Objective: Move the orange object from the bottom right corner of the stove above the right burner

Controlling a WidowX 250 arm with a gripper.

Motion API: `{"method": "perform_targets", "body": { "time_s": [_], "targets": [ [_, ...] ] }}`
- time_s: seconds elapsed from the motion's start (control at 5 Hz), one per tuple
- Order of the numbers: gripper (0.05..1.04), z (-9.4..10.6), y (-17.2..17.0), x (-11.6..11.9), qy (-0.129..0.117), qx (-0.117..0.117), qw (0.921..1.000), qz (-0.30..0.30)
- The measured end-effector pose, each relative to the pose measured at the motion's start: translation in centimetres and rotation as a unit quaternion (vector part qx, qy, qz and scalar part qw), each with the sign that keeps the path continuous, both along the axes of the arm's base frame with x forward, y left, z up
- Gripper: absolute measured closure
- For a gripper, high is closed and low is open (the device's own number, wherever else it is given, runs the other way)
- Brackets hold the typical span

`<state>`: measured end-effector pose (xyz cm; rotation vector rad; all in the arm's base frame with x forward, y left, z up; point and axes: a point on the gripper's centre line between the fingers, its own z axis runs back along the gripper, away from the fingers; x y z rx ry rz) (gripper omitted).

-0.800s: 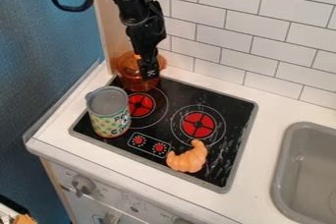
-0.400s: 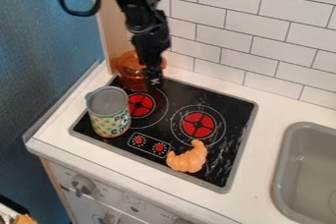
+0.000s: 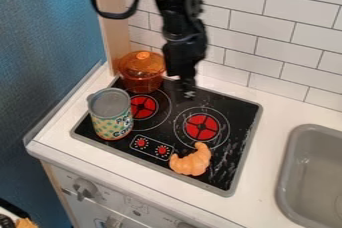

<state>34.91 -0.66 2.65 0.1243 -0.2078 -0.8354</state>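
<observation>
A lidded amber pot (image 3: 139, 80) and upright can (image 3: 111, 122) stand on the stove (image 3: 230, 152). I cannot tell their contents, or whether the gripper (image 3: 188, 93) is clenched.

An upright can (image 3: 111, 117) with a patterned label stands at left, in front of a see-through orange pot (image 3: 141, 74) with its lid on. At right, a grey sink (image 3: 288, 182) is set into the white tabletop (image 3: 277, 114). White tiles (image 3: 280, 32) cover the wall behind, beside a wooden panel (image 3: 115, 34).
</observation>
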Motion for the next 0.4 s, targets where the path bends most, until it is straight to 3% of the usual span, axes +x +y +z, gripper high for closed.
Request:
{"method": "perform_targets", "body": {
  "time_s": [0.2,0.4],
  "targets": [
    [0.083,-0.4,-2.5,-1.3,-0.009,-0.008,0.9995,0.029],
    [0.083,-1.4,-4.0,-3.0,0.004,-0.008,0.9948,0.101]
  ]
}}
